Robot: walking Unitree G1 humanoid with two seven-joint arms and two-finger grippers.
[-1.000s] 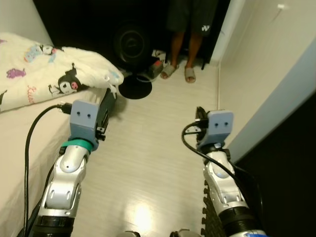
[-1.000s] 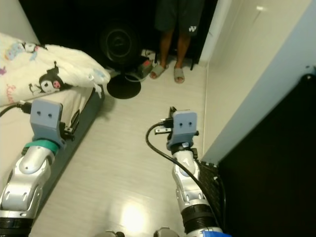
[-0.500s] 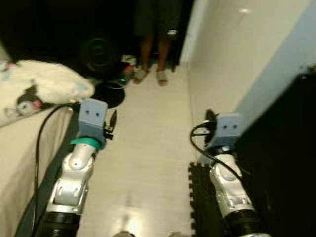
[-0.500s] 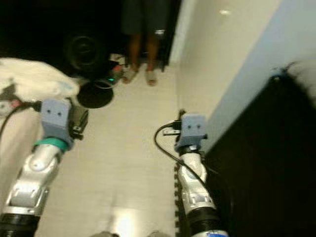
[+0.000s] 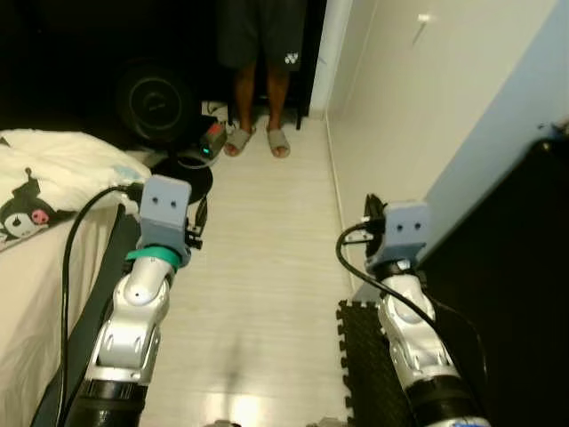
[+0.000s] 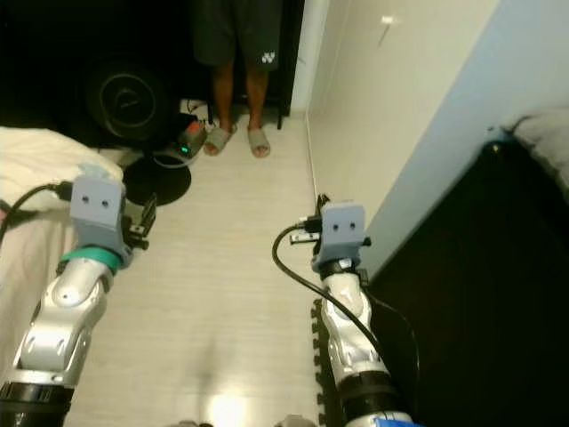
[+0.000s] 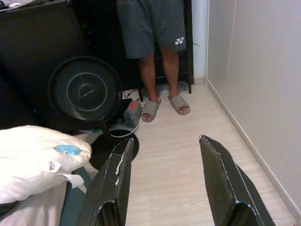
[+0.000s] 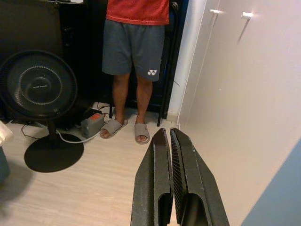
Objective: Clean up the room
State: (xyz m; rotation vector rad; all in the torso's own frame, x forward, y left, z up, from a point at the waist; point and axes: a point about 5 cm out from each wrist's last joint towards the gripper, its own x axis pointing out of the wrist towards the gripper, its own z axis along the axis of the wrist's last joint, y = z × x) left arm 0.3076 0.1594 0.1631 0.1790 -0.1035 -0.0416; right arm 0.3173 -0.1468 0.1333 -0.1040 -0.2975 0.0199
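White cartoon-printed bedding [image 5: 53, 178] is lying beside the empty, spread-fingered left hand [image 7: 164, 155], while the right hand [image 8: 168, 155] is pressing its fingers together, empty.

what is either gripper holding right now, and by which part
Nothing is held. The left gripper is open with bare floor between its fingers; the right gripper is shut with nothing between its fingers.

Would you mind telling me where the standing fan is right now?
The fan stands ahead on the robot's left, past the bed, with a person in slippers just to its right.
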